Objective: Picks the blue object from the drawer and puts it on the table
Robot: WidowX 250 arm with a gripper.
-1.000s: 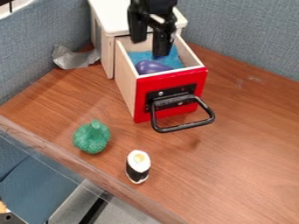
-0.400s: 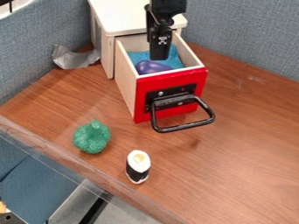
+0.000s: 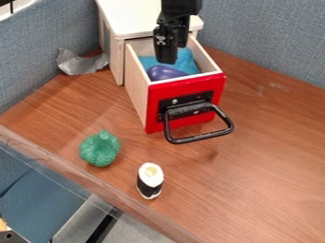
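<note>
item: one black two-finger gripper (image 3: 167,60), hanging down from the top edge over the open drawer (image 3: 155,105). state of the pincer: cannot be told from this angle, whether wide or narrow, nor whether it touches anything in the drawer.

item: one blue piece (image 3: 186,60), cloth-like, lying inside the drawer, toward its rear, partly hidden behind the gripper.

item: one rounded purple-blue toy (image 3: 166,73), smooth and glossy, in the same drawer, near its front wall and in front of the blue piece.

item: one small cabinet (image 3: 124,18), white top, pale wooden sides; the drawer stands drawn out of it, with a red front, a black mounting plate (image 3: 190,98) and a black loop handle (image 3: 200,138) jutting forward.

item: one green toy broccoli (image 3: 100,149), on the wooden table (image 3: 273,166), well apart from the drawer.

item: one toy sushi roll (image 3: 149,181), white with a black band and a yellow centre, upright on the table, near the broccoli.

item: one crumpled grey sheet (image 3: 81,63), beside the cabinet, against a blue-grey fabric partition (image 3: 32,61).
</note>
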